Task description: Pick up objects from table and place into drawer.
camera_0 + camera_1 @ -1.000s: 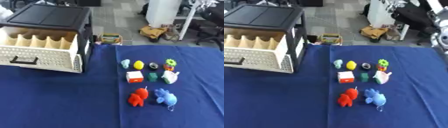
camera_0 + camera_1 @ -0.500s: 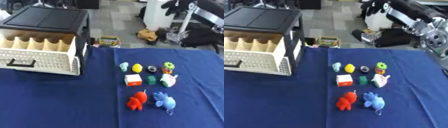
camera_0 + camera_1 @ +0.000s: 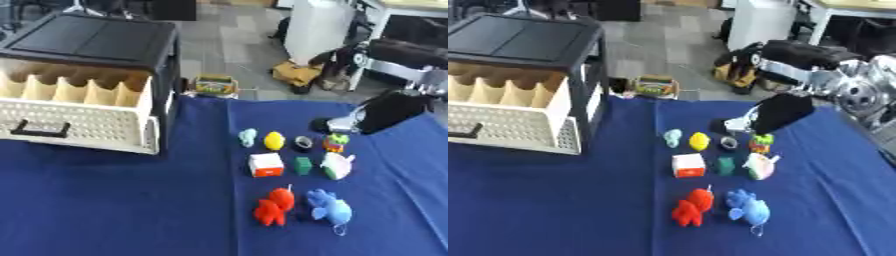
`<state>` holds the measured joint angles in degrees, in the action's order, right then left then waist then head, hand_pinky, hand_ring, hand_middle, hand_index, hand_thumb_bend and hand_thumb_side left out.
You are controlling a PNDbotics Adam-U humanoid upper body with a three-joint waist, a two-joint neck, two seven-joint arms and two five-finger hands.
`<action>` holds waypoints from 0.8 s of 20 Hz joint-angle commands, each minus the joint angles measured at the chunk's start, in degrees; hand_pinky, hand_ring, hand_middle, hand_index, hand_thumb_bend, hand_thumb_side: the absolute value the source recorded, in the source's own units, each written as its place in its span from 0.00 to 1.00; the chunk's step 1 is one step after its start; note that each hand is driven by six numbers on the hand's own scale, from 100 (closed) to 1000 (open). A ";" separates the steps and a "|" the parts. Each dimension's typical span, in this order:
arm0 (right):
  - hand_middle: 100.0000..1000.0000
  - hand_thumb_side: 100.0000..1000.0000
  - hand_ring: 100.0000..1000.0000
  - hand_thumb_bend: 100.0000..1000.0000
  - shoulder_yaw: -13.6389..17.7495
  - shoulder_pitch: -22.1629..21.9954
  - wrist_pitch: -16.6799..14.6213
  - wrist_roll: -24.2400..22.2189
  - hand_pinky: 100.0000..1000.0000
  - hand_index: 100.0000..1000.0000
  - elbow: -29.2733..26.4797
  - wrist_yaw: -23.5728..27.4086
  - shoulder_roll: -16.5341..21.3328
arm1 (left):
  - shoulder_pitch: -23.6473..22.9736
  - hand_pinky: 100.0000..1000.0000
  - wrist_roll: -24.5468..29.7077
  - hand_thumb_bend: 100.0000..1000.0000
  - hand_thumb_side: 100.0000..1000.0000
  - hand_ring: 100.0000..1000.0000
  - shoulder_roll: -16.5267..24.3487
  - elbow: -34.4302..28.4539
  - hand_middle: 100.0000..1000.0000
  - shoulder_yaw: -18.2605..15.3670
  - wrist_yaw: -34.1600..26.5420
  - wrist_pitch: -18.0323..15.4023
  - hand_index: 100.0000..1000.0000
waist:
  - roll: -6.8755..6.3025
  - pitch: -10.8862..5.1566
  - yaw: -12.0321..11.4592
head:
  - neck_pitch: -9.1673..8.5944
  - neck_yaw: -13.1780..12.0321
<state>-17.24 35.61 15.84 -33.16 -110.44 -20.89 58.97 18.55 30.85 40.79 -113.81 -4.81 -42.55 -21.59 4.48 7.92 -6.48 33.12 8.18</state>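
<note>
Right hand (image 3: 389, 111) above the toy cluster's far right, finger state unclear, green-and-orange toy (image 3: 336, 142) just below at seven o'clock, open drawer (image 3: 74, 117) far off toward nine.

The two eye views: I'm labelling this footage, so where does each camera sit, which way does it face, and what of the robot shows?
Left eye view: in the head, looking down at the blue table, open drawer and toys; right robot hand enters from upper right.
Right eye view: beside it, facing the same way; the same arm shows.
Shared: drawer, red toy, blue toy.
</note>
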 commanded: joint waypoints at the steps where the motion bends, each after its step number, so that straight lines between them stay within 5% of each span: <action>1: 0.73 0.53 0.78 0.53 -0.11 -0.24 0.99 -3.09 0.74 0.93 -1.10 1.33 3.59 | 0.30 0.51 0.17 0.00 1.00 0.42 1.01 -0.78 0.55 -0.96 0.62 0.50 0.92 | -0.10 -0.41 0.03 | -0.67 -0.02; 8: 0.70 0.52 0.77 0.55 -2.12 -3.84 2.74 -8.34 0.72 0.92 -2.59 0.15 5.62 | 0.44 0.51 0.45 0.00 1.00 0.41 0.45 -0.78 0.55 -1.10 1.24 1.47 0.90 | 0.09 -0.06 -0.02 | -0.72 0.43; 16: 0.70 0.57 0.77 0.60 -2.59 -7.49 3.84 -9.05 0.71 0.87 -4.02 -0.06 6.95 | 0.20 0.51 0.92 0.00 1.00 0.41 0.15 -0.78 0.55 -1.27 1.80 1.98 0.89 | 0.19 0.02 0.14 | -0.75 0.36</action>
<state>-20.48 27.69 19.40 -42.16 -113.46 -20.55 63.45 18.39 31.64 40.23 -113.81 -5.25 -41.07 -19.75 4.83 8.51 -6.37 32.80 8.45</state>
